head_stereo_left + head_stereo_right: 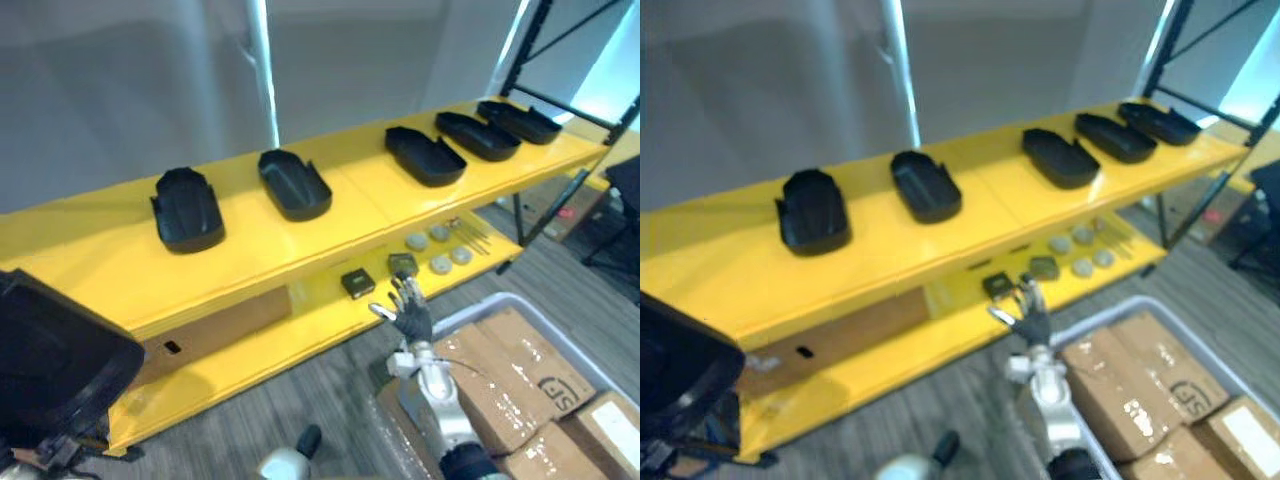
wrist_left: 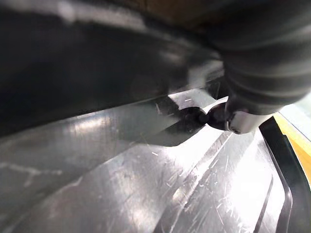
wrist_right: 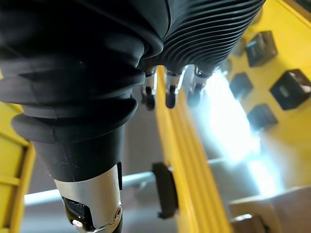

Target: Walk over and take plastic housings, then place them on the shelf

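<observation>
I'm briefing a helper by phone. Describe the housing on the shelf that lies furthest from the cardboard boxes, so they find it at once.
Find the long yellow rack and look at its top shelf, where five black housings lie in a row. You want the leftmost housing: it alone has a neighbour on just one side, its right, with bare yellow shelf on its left.

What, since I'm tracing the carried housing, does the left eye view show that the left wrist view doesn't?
Left eye view: five shelved housings in a row, the open right hand, cardboard boxes. Left wrist view: the left hand close up, fine scratches on glossy plastic. Both: the carried housing and the yellow shelf.
</observation>
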Robot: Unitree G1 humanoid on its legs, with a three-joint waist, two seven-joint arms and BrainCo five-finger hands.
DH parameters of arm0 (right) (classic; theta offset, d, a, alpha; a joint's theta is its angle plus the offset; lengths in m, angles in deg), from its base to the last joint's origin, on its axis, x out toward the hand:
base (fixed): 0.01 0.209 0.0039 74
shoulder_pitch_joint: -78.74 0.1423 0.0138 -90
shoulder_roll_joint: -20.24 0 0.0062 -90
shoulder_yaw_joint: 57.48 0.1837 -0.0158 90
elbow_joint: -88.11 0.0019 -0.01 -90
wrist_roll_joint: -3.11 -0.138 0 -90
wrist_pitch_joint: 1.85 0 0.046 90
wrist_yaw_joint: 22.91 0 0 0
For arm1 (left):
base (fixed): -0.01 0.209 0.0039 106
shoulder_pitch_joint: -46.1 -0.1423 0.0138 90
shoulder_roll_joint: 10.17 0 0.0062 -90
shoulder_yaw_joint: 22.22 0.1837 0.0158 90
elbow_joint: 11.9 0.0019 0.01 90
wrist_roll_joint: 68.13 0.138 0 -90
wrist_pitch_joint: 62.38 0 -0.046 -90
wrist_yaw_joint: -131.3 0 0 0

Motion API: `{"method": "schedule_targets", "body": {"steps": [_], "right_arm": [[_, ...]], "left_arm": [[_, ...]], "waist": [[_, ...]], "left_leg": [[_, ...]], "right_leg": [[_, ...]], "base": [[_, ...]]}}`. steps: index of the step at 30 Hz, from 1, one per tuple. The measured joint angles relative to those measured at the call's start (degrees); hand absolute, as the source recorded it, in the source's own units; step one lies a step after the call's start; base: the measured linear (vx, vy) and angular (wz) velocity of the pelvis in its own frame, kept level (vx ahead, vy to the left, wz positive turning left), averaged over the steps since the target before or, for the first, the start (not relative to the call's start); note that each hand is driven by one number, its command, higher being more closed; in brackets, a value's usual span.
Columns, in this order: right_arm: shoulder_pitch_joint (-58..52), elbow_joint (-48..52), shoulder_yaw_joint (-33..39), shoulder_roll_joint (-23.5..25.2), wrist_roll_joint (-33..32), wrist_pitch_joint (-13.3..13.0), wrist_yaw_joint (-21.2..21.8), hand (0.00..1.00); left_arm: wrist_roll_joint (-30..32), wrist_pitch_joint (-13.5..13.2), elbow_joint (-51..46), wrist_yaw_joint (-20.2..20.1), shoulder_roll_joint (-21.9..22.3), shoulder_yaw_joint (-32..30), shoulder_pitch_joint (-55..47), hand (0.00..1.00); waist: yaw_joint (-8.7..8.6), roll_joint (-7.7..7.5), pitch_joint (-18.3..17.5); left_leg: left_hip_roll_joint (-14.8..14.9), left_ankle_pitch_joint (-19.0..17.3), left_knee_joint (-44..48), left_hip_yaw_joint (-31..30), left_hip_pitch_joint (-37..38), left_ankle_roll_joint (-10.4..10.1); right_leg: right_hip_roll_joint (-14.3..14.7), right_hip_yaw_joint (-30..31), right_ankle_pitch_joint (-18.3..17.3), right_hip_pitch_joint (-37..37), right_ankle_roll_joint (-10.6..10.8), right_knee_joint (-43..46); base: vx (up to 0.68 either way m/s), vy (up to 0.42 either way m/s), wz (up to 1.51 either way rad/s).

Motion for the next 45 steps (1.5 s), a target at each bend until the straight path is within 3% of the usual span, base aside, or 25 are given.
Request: {"method": "schedule_targets", "body": {"steps": [1,3,6,9,13,15,17,20,23,30,31,33,34,36,38,39,40,41,42,43,44,45], "right_arm": [[-0.6,0.27,0.75,-0.35,0.06,0.07,-0.07,0.0],[-1.66,0.54,2.72,-1.66,2.28,0.09,-0.53,0.0],[-1.23,0.8,3.64,-2.23,4.78,-0.02,-1.52,0.0],[0.5,0.83,3.56,-2.19,5.22,-0.23,-1.24,0.0],[0.85,3.26,4.31,-2.23,6.16,-0.83,0.04,0.0],[-0.31,5.02,5.53,-2.28,6.12,-1.59,0.11,0.0],[-2.56,8.11,7.62,-2.87,6.01,-2.15,0.05,0.0],[-4.07,8.35,9.67,-4.45,6.02,-2.9,0.12,0.0],[-3.9,8.35,9.71,-6.33,6.08,-4.87,0.72,0.0],[-3.9,9.18,9.83,-7.02,7.23,-6.64,0.89,0.0],[-3.96,9.23,9.93,-7.37,7.16,-6.66,0.81,0.0],[-3.83,9.35,11.08,-7.29,7.07,-6.93,0.72,0.0],[-3.76,9.63,11.53,-7.16,7.13,-7.46,-0.26,0.0],[-3.23,9.68,12.11,-7.0,7.22,-7.89,-2.2,0.0],[-1.58,9.76,13.15,-7.1,8.48,-8.28,-5.03,0.0],[-1.41,10.85,13.27,-7.03,9.14,-8.3,-6.52,0.0],[-1.41,11.23,13.31,-7.0,9.36,-8.3,-6.68,0.0],[-1.42,12.85,13.92,-6.61,10.29,-8.5,-7.22,0.0],[-1.5,13.71,15.08,-6.06,11.2,-8.82,-7.72,0.0],[-1.41,14.11,15.71,-5.92,11.23,-9.04,-7.77,0.0],[-0.13,14.24,16.98,-6.21,11.74,-9.52,-7.78,0.0],[1.56,14.35,17.76,-6.72,12.42,-9.54,-7.79,0.0]], "left_arm": [[-0.1,-0.5,-0.53,-0.77,0.0,0.02,0.48,1.0],[-2.19,-1.37,-1.42,-2.84,0.06,0.09,1.23,1.0],[-4.46,-1.39,-1.95,-3.73,0.41,-0.29,1.19,1.0],[-4.39,-1.45,-2.57,-4.08,0.81,-0.27,1.23,1.0],[-4.39,-2.57,-4.79,-4.97,0.71,-0.27,2.55,1.0],[-4.42,-2.84,-5.14,-7.0,-0.5,0.0,4.06,1.0],[-4.48,-3.07,-5.15,-9.7,-4.27,1.12,6.4,1.0],[-5.79,-3.47,-5.2,-11.54,-7.84,2.92,8.52,1.0],[-6.55,-3.45,-5.09,-10.97,-8.36,4.11,8.35,1.0],[-6.4,-3.44,-4.51,-10.7,-9.2,8.71,6.91,1.0],[-6.07,-3.53,-3.91,-10.63,-9.22,9.05,7.11,1.0],[-5.89,-3.58,-2.69,-10.51,-9.32,8.86,7.81,1.0],[-5.89,-3.63,-2.76,-10.47,-9.54,8.27,7.46,1.0],[-5.9,-3.85,-2.76,-10.56,-9.79,8.24,7.79,1.0],[-5.94,-3.89,-2.69,-10.94,-9.78,8.14,8.36,1.0],[-5.92,-4.19,-2.7,-11.74,-10.0,7.63,8.56,1.0],[-5.89,-4.29,-2.72,-11.82,-10.11,7.36,8.6,1.0],[-5.9,-4.55,-2.72,-11.87,-11.31,6.22,8.77,1.0],[-6.01,-4.56,-2.7,-11.76,-13.37,5.91,9.02,1.0],[-6.17,-4.56,-2.69,-11.75,-14.52,5.89,9.47,1.0],[-6.44,-4.55,-2.37,-11.75,-15.87,5.77,11.61,1.0],[-6.68,-4.4,-2.02,-11.53,-16.39,5.85,13.52,1.0]], "waist": [[-0.69,-0.35,0.19],[-0.52,-0.55,0.74],[-0.19,0.0,2.18],[0.14,0.92,3.1],[-0.45,0.81,3.54],[-1.04,0.51,3.88],[-3.69,0.3,4.2],[-4.52,1.17,5.79],[-3.55,2.02,6.92],[-4.3,3.52,7.81],[-4.33,3.58,8.04],[-4.44,2.62,9.34],[-3.89,2.78,10.2],[-3.97,0.95,10.65],[-3.95,0.71,11.84],[-4.17,1.01,11.92],[-4.26,1.1,12.03],[-5.0,1.16,12.42],[-5.79,0.81,12.55],[-6.08,0.72,12.53],[-6.58,0.98,12.68],[-6.64,1.02,12.68]], "left_leg": [[0.19,0.39,0.01,1.86,-0.83,0.57],[-0.06,1.96,0.02,3.1,-1.78,1.35],[-1.19,2.16,0.03,2.5,-1.75,1.52],[-1.4,2.16,0.07,4.08,-1.65,1.53],[-1.01,2.36,0.26,4.86,-1.68,1.55],[-1.14,2.62,0.25,3.75,-1.81,1.46],[-2.42,3.53,0.02,-0.36,-3.49,1.51],[-2.21,3.52,0.03,-2.25,-4.6,1.52],[-1.34,3.51,0.28,-2.04,-5.82,1.5],[-0.45,3.88,0.31,-1.82,-5.86,0.97],[-0.15,2.94,0.32,-0.85,-5.86,0.06],[-1.19,0.59,7.95,2.05,-8.0,2.59],[-1.88,-0.63,12.45,2.87,-8.21,1.44],[-3.99,-2.52,14.55,3.06,-8.34,1.32],[-4.56,-5.07,17.69,3.56,-8.58,1.81],[-4.41,-6.03,18.33,2.96,-8.0,2.47],[-4.4,-6.29,18.36,2.71,-7.78,2.55],[-4.11,-6.79,17.34,2.08,-6.25,2.69],[-3.3,-7.66,14.75,2.12,-3.88,2.54],[-3.09,-8.6,13.84,2.38,-3.59,2.99],[-2.49,-8.2,12.79,1.81,-2.88,3.69],[-1.66,-8.18,12.32,1.65,-2.93,3.66]], "right_leg": [[0.22,-2.58,0.27,0.67,0.54,0.02],[0.45,-5.6,0.13,2.01,0.38,0.43],[-0.26,-4.73,-1.9,2.65,-1.85,1.32],[-0.84,-3.11,-3.24,2.38,-1.75,1.59],[-0.84,-1.47,-3.99,1.5,-0.91,3.01],[-0.78,-0.19,-5.77,0.9,-1.37,5.13],[0.28,8.41,-8.89,-1.08,-3.62,8.53],[1.96,14.98,-9.27,-2.37,-4.24,11.37],[3.44,14.92,-9.6,-2.55,-4.8,9.86],[4.35,14.9,-12.17,-2.4,-3.69,9.67],[3.97,14.66,-12.21,-2.28,-3.73,9.62],[2.26,14.47,-12.54,-1.69,-3.53,10.1],[2.07,14.5,-13.56,-0.32,-3.01,11.01],[-0.19,13.32,-15.02,0.16,-3.16,13.24],[-1.63,13.9,-14.43,-0.97,-4.23,20.9],[-2.9,17.26,-11.65,-5.56,-8.94,31.38],[-2.96,18.17,-10.68,-6.67,-9.91,33.21],[-3.24,22.06,-4.73,-10.31,-11.88,40.71],[-4.11,24.06,0.94,-13.59,-12.4,46.55],[-4.14,24.95,-0.54,-14.8,-12.11,47.41],[-2.99,26.74,-7.47,-16.97,-11.55,45.32],[-0.89,28.71,-10.26,-18.93,-10.47,38.87]], "base": [[-0.04,-0.056,1.37],[-0.04,0.008,1.1],[-0.04,0.027,0.44],[-0.09,0.028,0.02],[-0.08,-0.019,-0.1],[-0.06,-0.081,0.3],[-0.06,-0.078,0.97],[-0.05,-0.065,0.9],[-0.05,-0.101,0.24],[-0.07,-0.078,0.02],[-0.05,-0.014,0.06],[-0.01,0.024,-0.03],[0.0,0.0,0.0],[0.07,0.047,0.18],[0.12,0.074,0.18],[0.1,0.099,0.18],[0.12,0.134,0.27],[0.13,0.087,0.39],[0.15,0.049,0.47],[0.16,-0.024,0.54],[0.13,-0.06,0.39],[0.11,-0.053,0.29]]}}
